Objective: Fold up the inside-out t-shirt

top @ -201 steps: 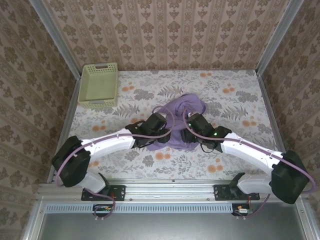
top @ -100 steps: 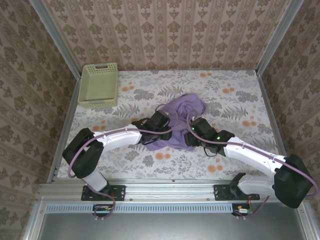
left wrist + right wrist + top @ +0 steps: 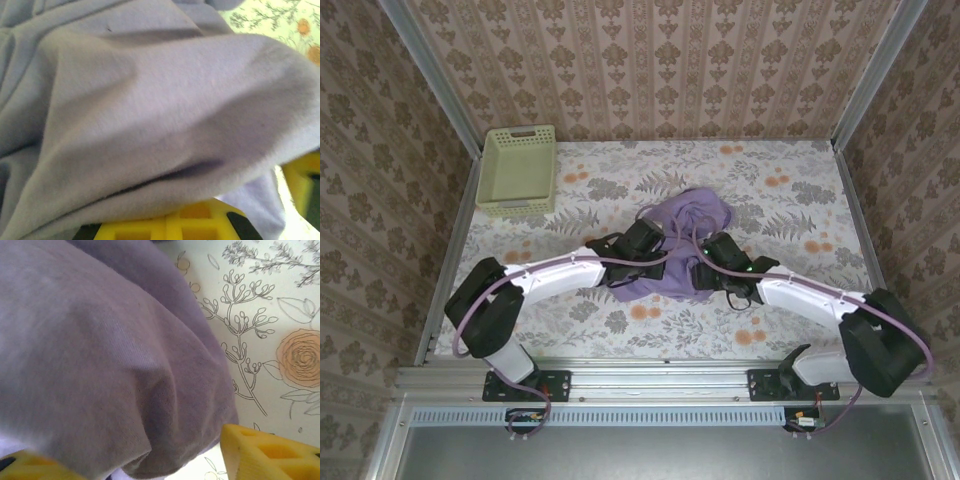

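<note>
Top external view: the inside-out t-shirt [image 3: 695,215] lies crumpled in a lavender heap near the middle of the floral table [image 3: 800,200], well apart from the pale green basket [image 3: 517,170], which stands in the far left corner. The left arm [image 3: 550,272] reaches in from the near left and the right arm [image 3: 800,295] from the near right. Both wrists meet at the near edge of the heap, close to each other, with the cloth bunched between and behind them. The far part of the shirt lies in crumpled folds just behind the grippers.

Left wrist view: the left fingers [image 3: 165,225] are yellow and closed. A thick fold of the purple shirt [image 3: 150,100] is drawn down into them and drapes over them, hiding the tips. A dark crease runs across the cloth just above the fingers. A corner of the table [image 3: 280,15] shows at the upper right.

Right wrist view: the right fingers [image 3: 270,450] stand apart, one at the lower right and the other just showing at the lower left. A rounded bulge of the shirt [image 3: 90,340] sits between them. Its hem curls under, just beside the right-hand finger. I cannot tell whether these fingers press the cloth. The printed table [image 3: 260,300], with a sprig and an orange rose, lies bare to the right of the fabric.
</note>
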